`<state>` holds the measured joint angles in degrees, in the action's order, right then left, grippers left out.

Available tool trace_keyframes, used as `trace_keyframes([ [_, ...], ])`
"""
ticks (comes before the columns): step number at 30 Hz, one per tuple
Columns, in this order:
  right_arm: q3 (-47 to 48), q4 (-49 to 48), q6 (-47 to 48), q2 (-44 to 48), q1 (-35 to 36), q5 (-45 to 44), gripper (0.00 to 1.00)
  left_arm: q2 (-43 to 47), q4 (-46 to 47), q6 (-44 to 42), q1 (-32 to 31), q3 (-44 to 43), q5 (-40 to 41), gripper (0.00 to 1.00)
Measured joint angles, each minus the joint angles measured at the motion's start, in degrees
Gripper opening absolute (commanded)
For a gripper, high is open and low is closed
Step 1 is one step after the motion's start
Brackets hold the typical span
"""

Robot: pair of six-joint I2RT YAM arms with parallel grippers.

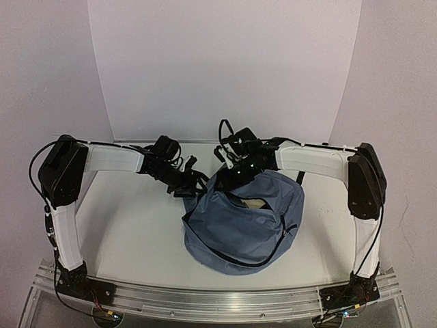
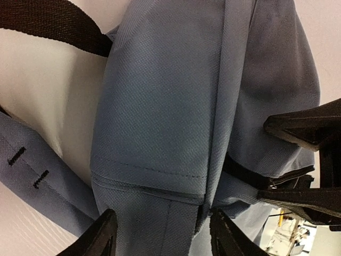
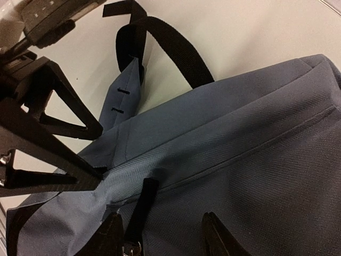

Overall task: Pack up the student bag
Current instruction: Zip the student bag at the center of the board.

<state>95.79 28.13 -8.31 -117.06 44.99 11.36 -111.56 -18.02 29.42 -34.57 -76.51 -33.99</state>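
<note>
The student bag (image 1: 242,222) lies on the white counter (image 1: 130,225), a little right of the middle. Both arms reach to its far top edge. The left gripper (image 1: 183,181) and the right gripper (image 1: 235,171) each have jaws partly apart with blue cloth between them. Whether they pinch it cannot be told. The step looks like opening the bag's mouth. Next, each gripper likely needs a firm hold on the rim, then a pull apart. Plain white walls (image 1: 225,68) stand behind.

The student bag (image 1: 239,225) lies on the table (image 1: 130,232), right of centre
</note>
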Motion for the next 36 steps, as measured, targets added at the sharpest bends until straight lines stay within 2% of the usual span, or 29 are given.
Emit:
trace_keyframes([
  [3,0.9,0.8,0.5,-0.7,0.6,-0.8,0.47,-1.1,0.2,-0.4,0.0,0.0,-0.4,0.41],
  [10,3.7,3.2,1.5,-2.8,1.9,-4.1,0.46,-2.3,1.8,-0.8,-0.9,0.0,-0.8,0.03],
  [11,4.3,3.6,1.7,-3.2,2.2,-4.9,0.46,-2.3,2.1,-0.6,-1.0,0.0,-0.7,0.01],
  [24,7.9,5.8,3.5,-6.2,4.6,-12.3,0.44,4.7,7.7,1.1,-1.3,5.8,3.1,0.00],
  [27,8.8,5.8,3.9,-7.3,5.0,-13.3,0.30,4.9,7.7,1.7,-1.4,5.9,3.2,0.00],
  [31,9.3,5.4,3.5,-8.3,5.9,-14.8,0.01,4.9,7.8,2.2,-1.4,6.2,3.2,0.00],
  [36,9.3,4.9,2.4,-8.5,7.7,-19.1,0.00,4.9,7.8,3.0,-1.4,6.3,4.0,0.00],
])
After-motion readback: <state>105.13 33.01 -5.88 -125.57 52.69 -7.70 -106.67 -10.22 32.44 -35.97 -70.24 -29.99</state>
